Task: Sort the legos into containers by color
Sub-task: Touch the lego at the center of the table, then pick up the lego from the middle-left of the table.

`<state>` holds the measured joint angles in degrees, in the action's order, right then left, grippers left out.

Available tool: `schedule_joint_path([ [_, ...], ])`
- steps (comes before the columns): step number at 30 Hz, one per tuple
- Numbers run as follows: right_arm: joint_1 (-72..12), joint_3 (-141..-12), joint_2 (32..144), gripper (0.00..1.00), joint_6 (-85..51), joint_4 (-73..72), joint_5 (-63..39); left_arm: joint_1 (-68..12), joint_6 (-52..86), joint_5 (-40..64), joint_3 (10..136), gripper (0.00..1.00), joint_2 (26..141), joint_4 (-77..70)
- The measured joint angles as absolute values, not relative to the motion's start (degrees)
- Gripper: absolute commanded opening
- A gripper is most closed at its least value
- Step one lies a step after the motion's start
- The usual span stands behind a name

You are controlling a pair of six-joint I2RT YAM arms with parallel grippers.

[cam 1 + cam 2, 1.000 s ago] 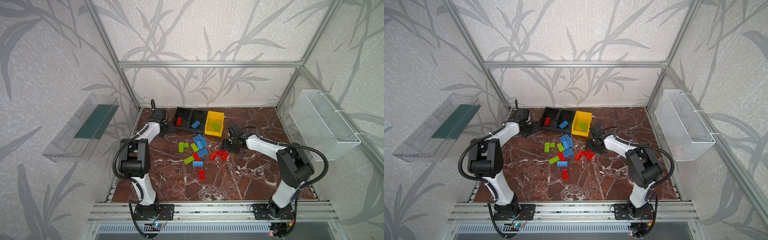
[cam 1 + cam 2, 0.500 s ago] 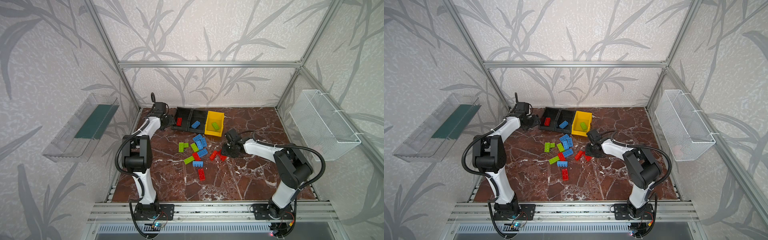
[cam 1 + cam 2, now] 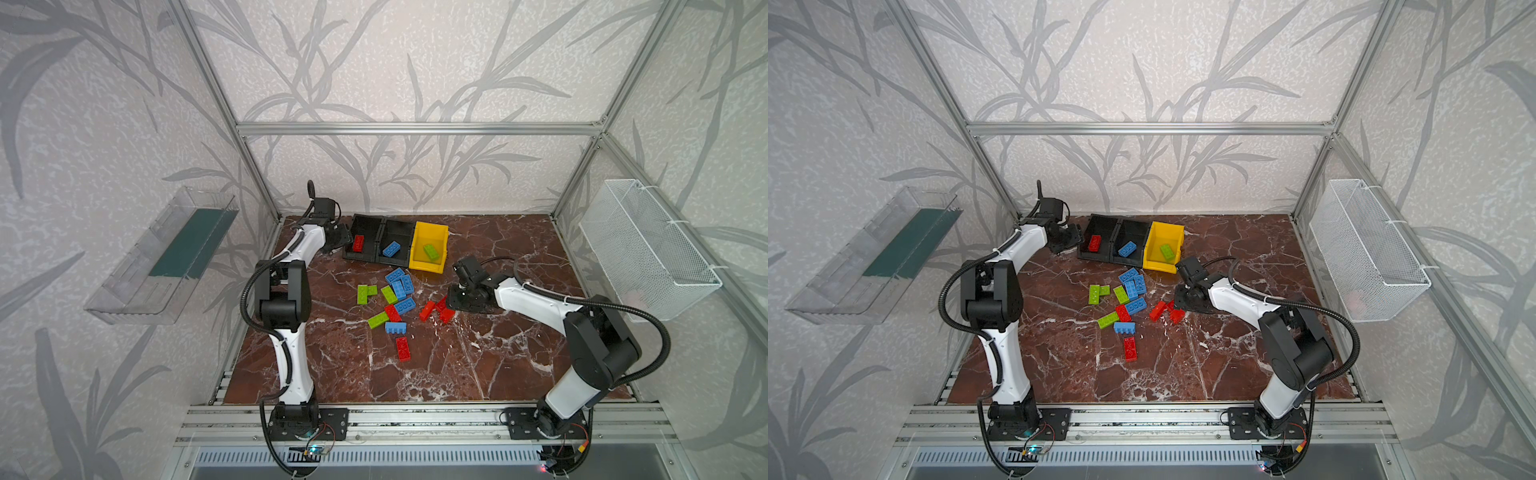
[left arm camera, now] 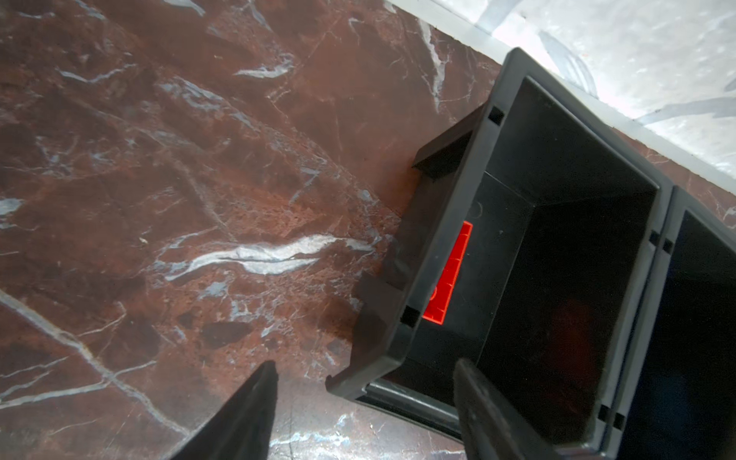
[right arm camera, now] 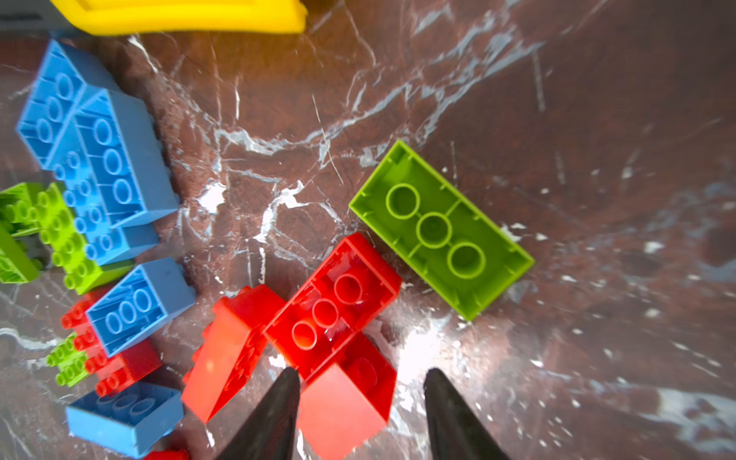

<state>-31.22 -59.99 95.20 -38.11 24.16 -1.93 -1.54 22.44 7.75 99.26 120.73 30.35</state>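
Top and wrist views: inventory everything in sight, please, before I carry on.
Black bins: two, black, far side of table; one holds a red brick, one a blue brick.
Yellow bin: one, beside them; holds a green brick.
Loose bricks: about five each blue, red, green, mid-table.
Clear tray: one, left wall.
Mesh basket: one, white, right wall.
Left gripper: open, at the red brick's bin.
Right gripper: open, astride a loose red brick.
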Motion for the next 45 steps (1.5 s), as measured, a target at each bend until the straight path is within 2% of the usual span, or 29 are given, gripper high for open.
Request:
schedule_joint_path([
  [4, -28.86, -61.25, 95.11, 0.52, -35.62, 25.5, -1.98, -2.33, 22.5, 7.75, 95.55, 0.67, 119.42, 29.36],
  [8, -26.46, -62.35, 95.11, 0.53, -33.3, 26.68, -2.52, -2.7, 22.52, 7.94, 88.97, 0.66, 116.16, 28.73],
  [18, -24.69, -65.25, 94.65, 0.53, -27.24, 29.47, -3.07, -2.68, 21.12, 7.9, 82.89, 0.67, 106.37, 28.77],
  [22, -24.43, -65.25, 94.02, 0.63, -25.43, 30.33, -3.25, -3.84, 20.32, 7.66, 76.69, 0.75, 100.01, 28.91],
  [26, -23.73, -65.25, 93.56, 0.64, -23.86, 30.52, -3.49, -6.02, 20.14, 7.46, 69.63, 0.75, 96.14, 29.43],
  [38, -22.92, -64.86, 93.36, 0.62, -22.17, 30.72, -3.01, -12.43, 20.21, 4.38, 66.37, 0.73, 98.61, 31.97],
  [45, -22.63, -63.48, 91.66, 0.62, -21.96, 30.68, -2.13, -13.52, 20.36, 2.5, 69.32, 0.64, 103.2, 34.37],
])
